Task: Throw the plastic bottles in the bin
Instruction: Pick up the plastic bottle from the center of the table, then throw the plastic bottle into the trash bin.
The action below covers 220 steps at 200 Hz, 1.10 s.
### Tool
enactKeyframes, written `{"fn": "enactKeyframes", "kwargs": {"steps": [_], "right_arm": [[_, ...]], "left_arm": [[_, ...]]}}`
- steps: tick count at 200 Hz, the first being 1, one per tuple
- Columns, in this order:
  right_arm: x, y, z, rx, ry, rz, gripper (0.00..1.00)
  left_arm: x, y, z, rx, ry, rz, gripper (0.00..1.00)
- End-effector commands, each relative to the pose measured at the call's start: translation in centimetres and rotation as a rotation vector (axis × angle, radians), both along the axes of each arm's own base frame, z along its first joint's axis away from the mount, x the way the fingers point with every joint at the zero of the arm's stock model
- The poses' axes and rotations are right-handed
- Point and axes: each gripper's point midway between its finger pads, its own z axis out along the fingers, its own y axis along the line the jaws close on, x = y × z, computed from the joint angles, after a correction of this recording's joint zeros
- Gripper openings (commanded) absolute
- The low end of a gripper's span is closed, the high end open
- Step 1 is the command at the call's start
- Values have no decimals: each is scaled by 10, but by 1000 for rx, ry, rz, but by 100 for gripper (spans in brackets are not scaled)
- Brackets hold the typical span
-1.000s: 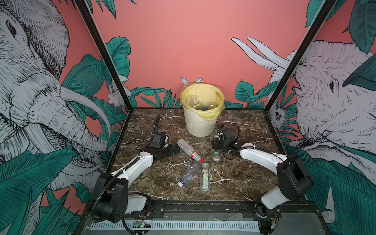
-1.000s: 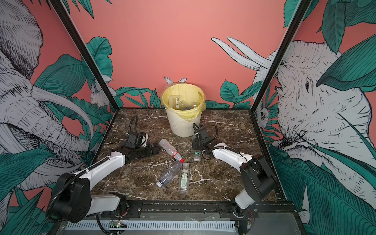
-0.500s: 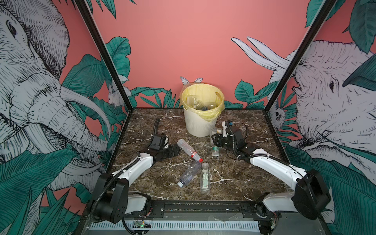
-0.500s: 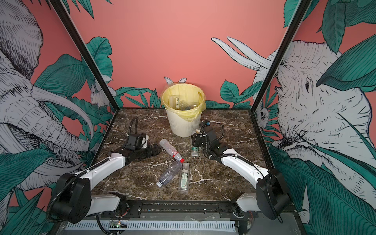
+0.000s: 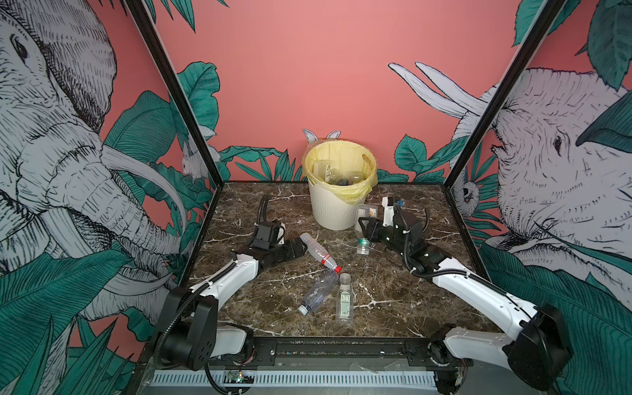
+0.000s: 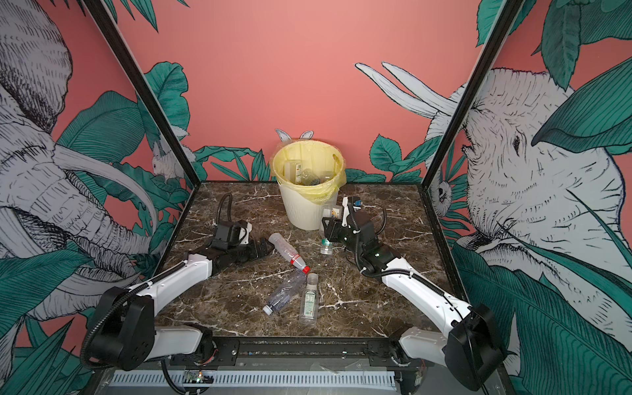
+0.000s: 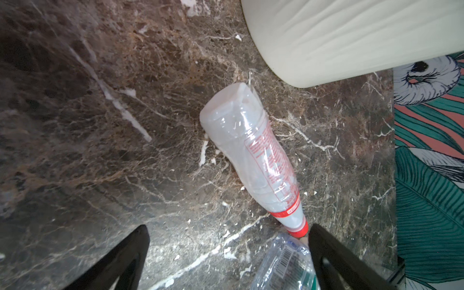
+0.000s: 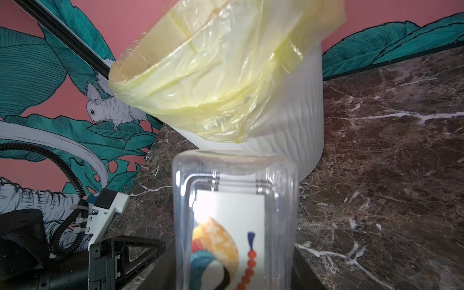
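1. held bottle (image 5: 364,212): clear, square-sided, base up, green cap pointing down. It sits just beside the bin wall on the robot's right, w/ its base below the rim. Looks clear of the table, but can't be sure.
2. right gripper (image 5: 366,228): clenched on the held bottle mid-body, from the side. Prob. gripped there so it can be carried up & dropped over the rim.
3. bin (image 5: 330,212): back centre of the marble table (image 5: 393,307), yellow bag (image 5: 355,191) folded over the rim. Several bottles (image 5: 337,176) are already inside. The held one must rise above the rim before letting go.
4. Three lie at table centre, close together: red-cap bottle (image 5: 319,253), crushed clear bottle (image 5: 316,292), green-label bottle (image 5: 344,301).
5. left gripper (image 7: 227,261): jaws spread wide, empty, low over the table. The red-cap bottle lies just ahead, not btwn the fingers. Prob. lined up for the next pick.
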Motion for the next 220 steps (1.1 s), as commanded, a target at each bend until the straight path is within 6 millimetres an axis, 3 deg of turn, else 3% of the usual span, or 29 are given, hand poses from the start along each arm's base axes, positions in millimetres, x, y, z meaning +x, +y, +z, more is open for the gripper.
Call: {"fn": "enactKeyframes", "kwargs": {"steps": [1,74,98,123,155,180,201,205,220], "right_arm": [[2,-2,33,61,-101,-7,48],[-11,-36,36,-6,-151,-84,49],[-18,-52,47,-22,-169,-134,50],[-22,-55,70,-7,-222,-133,50],[-16,-45,102,22,-277,-103,50],[2,-27,131,28,-316,-68,51],[31,-2,157,21,-329,-36,52],[35,2,172,31,-342,-31,52],[64,28,198,0,-344,11,52]], "left_arm": [[10,-5,14,-34,-31,-4,99],[1,-1,20,-23,-35,-1,99],[2,2,21,-13,-42,6,99],[1,-6,26,-63,-32,-2,99],[1,-7,27,-74,-26,0,99],[1,-5,30,-77,-34,12,99],[1,-5,32,-77,-38,15,99],[1,-5,32,-77,-39,15,99],[1,-5,34,-79,-43,16,99]]}}
